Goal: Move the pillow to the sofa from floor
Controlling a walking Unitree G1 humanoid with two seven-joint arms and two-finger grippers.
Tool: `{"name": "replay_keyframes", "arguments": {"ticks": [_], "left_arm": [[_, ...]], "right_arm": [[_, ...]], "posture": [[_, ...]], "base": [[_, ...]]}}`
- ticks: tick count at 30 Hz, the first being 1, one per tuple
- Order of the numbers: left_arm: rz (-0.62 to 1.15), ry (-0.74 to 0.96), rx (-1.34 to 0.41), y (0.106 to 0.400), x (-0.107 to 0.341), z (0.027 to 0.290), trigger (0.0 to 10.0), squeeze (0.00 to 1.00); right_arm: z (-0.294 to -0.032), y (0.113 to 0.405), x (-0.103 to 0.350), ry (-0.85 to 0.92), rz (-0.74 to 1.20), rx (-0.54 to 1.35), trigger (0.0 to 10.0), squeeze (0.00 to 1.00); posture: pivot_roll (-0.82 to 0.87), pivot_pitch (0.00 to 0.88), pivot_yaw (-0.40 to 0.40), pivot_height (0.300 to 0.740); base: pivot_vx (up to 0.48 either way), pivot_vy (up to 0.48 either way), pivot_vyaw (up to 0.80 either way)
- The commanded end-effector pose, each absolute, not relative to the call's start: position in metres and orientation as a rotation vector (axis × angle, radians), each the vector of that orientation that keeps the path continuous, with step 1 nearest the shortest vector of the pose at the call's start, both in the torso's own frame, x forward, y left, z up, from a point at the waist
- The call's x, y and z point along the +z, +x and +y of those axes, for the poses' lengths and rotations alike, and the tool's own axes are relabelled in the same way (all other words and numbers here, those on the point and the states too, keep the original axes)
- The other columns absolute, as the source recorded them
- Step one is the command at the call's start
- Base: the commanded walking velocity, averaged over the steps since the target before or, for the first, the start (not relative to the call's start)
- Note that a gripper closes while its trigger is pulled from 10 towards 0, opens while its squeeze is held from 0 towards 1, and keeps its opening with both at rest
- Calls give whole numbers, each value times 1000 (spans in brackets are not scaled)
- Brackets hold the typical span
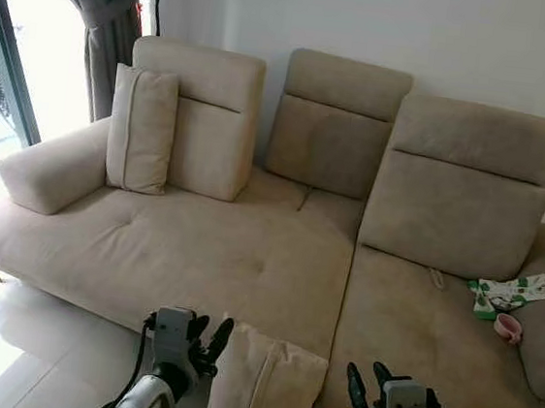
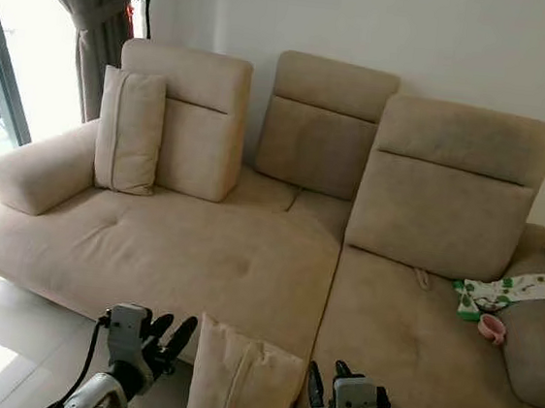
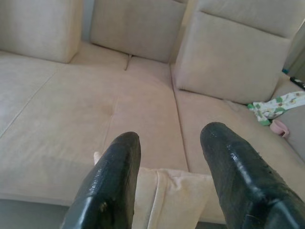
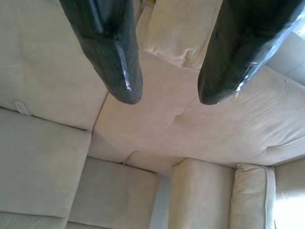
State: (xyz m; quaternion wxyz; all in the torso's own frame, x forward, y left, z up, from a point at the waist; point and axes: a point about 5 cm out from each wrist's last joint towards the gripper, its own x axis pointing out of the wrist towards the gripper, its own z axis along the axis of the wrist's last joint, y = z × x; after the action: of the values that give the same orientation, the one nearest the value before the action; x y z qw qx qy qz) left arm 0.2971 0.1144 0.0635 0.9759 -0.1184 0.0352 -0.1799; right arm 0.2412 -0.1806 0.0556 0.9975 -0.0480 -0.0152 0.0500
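Pillow [image 1: 263, 383]: upright before the sofa [image 1: 247, 260], between my two grippers.
My left gripper [image 1: 212, 338]: just left of it.
My right gripper [image 1: 368, 382]: to its right.
Second pillow [image 1: 141, 129]: on the seat, left, against the backrest.
Cloth [image 1: 522, 292]: on the right seat.

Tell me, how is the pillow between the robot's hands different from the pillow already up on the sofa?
The pillow between the grippers is down low at the sofa's front edge, with the left gripper and right gripper on either side. The pillow on the sofa stands upright on the seat, leaning against a back cushion near the armrest. The lower one looks crumpled along its top; the upper one looks smooth. Both are beige like the sofa.
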Motion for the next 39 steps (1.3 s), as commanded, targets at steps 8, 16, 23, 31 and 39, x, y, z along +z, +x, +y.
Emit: {"name": "replay_keyframes", "arguments": {"ticks": [8,16,23,31,39], "left_arm": [[85,-287,-372,294,61,113,10000,0],[83,-284,-379,294,61,112,10000,0],[87,-274,-390,295,61,110,10000,0],[86,-275,-399,295,61,108,10000,0],[86,-276,-402,295,61,106,10000,0]], "right_arm": [[-180,241,57,-101,-47,93,10000,0],[-179,242,58,-101,-49,98,10000,0],[-179,245,59,-104,-52,102,10000,0],[-180,246,59,-104,-49,96,10000,0],[-182,247,60,-102,-43,79,10000,0]], "posture": [[-3,0,-3,740],[-4,0,-5,740],[-6,0,-8,740],[-10,0,-10,740],[-16,0,-11,740]], "base": [[0,36,0],[0,370,0],[0,125,0],[0,0,-108],[0,0,-709]]}}
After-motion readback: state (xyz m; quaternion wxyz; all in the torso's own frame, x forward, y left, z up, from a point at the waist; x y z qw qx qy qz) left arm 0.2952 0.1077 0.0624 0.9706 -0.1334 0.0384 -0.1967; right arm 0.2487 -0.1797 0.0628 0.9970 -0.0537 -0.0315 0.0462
